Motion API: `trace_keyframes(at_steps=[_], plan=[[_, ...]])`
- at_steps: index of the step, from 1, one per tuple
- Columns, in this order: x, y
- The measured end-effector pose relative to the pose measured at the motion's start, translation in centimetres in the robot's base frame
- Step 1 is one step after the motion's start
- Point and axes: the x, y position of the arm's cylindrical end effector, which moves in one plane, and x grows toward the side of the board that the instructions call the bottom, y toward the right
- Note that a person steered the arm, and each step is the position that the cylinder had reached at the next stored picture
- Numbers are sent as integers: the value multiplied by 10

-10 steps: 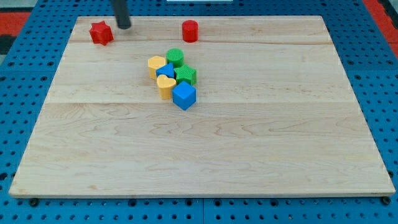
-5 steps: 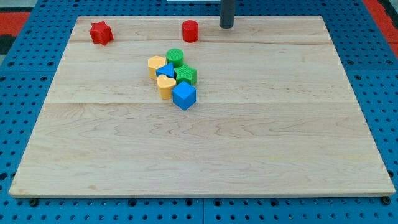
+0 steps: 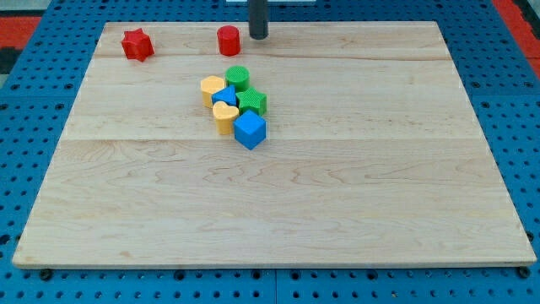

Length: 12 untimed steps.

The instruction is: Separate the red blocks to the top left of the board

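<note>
A red star block (image 3: 136, 44) lies near the board's top left corner. A red cylinder (image 3: 229, 40) stands to its right along the top edge. My tip (image 3: 257, 35) rests on the board just right of the red cylinder, close to it or touching it. A cluster sits below, near the board's middle: a green cylinder (image 3: 238, 78), a green block (image 3: 252, 101), two yellow blocks (image 3: 213, 89) (image 3: 224, 116), a small blue block (image 3: 226, 95) and a blue cube (image 3: 250, 130).
The wooden board (image 3: 337, 186) lies on a blue pegboard surface (image 3: 25, 127). The board's top edge runs just above the red blocks and my tip.
My tip swung from beside the red star to the right of the red cylinder, then moved left and pushed the cylinder leftward toward the star. The cluster has not moved.
</note>
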Motion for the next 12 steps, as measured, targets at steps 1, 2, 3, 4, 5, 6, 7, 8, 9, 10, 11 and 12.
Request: trace_keyframes(at_steps=[1,2,3,4,5,6,7,8,9,10,11,12], plan=[[-1,0],[-1,5],[12,1],[40,-41],[48,-89],[42,-124],[41,-98],[34,-76],[-8,-73],[-12,-98],[3,-116],[2,-116]])
